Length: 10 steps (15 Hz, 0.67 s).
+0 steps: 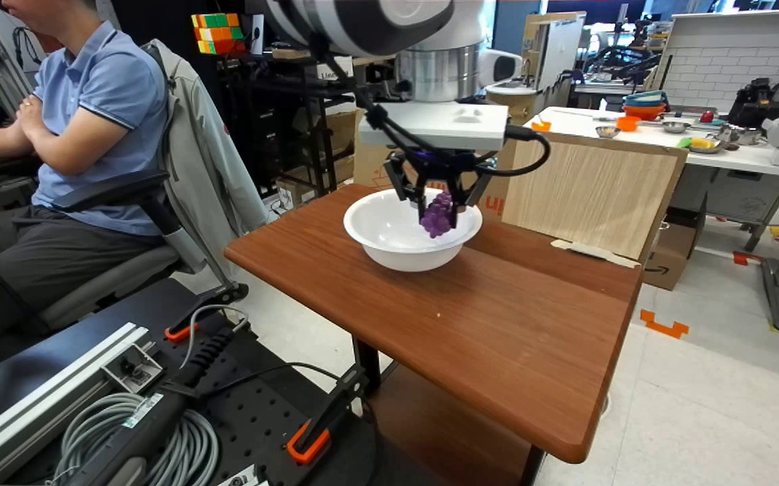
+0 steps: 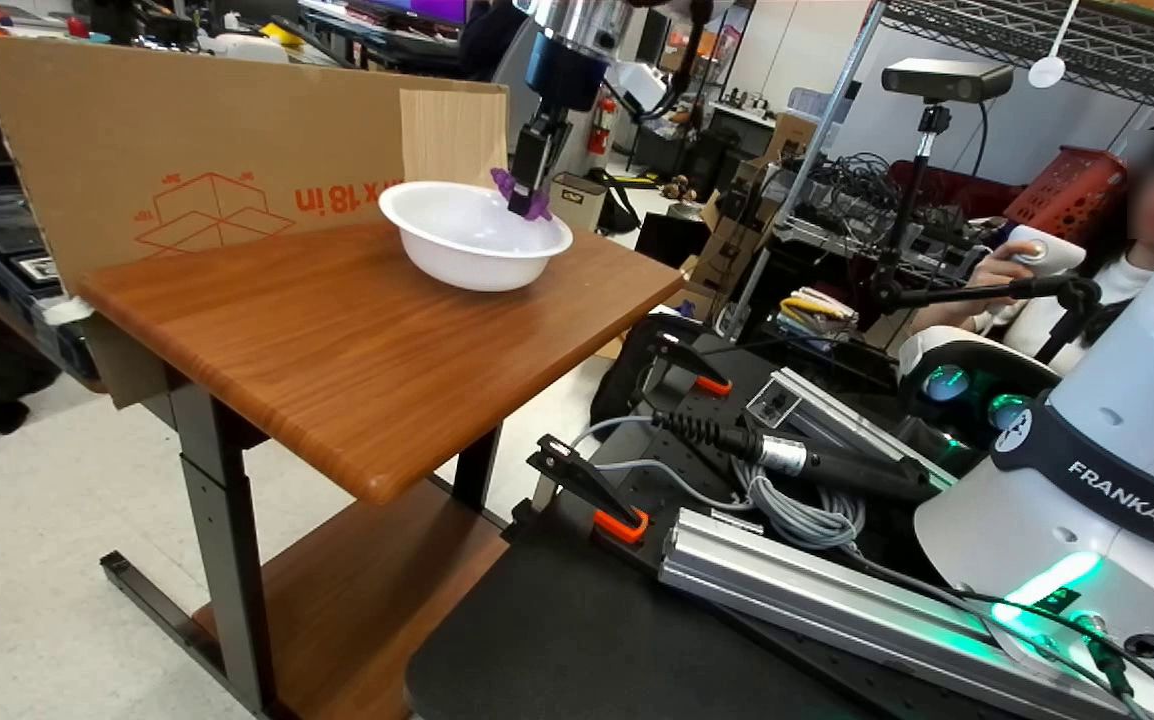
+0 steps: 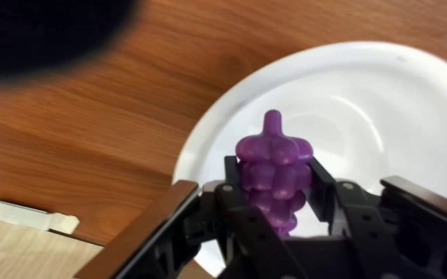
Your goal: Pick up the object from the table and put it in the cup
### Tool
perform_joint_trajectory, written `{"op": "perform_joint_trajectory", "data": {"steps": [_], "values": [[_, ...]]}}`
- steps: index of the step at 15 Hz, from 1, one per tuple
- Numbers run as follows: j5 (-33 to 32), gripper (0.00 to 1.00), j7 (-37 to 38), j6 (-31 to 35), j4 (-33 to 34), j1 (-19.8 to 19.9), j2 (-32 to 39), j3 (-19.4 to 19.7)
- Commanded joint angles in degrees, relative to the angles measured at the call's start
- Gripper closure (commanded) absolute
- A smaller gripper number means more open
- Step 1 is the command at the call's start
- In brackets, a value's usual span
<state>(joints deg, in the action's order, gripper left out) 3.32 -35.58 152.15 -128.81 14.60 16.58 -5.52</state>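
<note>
We hold the purple toy grape bunch [image 3: 275, 166] pinched in the Robotiq gripper [image 1: 439, 214], over the white bowl [image 1: 406, 260] but off to one side of its centre, so a small shift inward before letting go seems wise.

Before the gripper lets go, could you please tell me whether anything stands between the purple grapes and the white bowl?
Nothing visible does: the gripper holds the purple grapes over the white bowl, toward one side of it.
</note>
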Motion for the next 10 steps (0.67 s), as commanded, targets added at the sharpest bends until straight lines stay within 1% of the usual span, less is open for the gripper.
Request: {"op": "perform_joint_trajectory", "data": {"steps": [1, 3, 4, 6, 10], "values": [[6.9, 0.82, -7.5, 9.1, -14.4, -0.7, -9.9, -4.3], [10.7, 0.82, -8.7, 10.4, -16.4, -2.0, -11.1, -5.7], [10.9, 0.82, -7.3, 10.1, -16.0, -3.3, -10.7, -5.2], [10.9, 0.82, -3.6, 8.3, -13.8, -5.6, -10.0, -3.8], [14.2, 0.82, -0.4, 5.0, -8.6, -6.3, -10.0, -3.4]]}}
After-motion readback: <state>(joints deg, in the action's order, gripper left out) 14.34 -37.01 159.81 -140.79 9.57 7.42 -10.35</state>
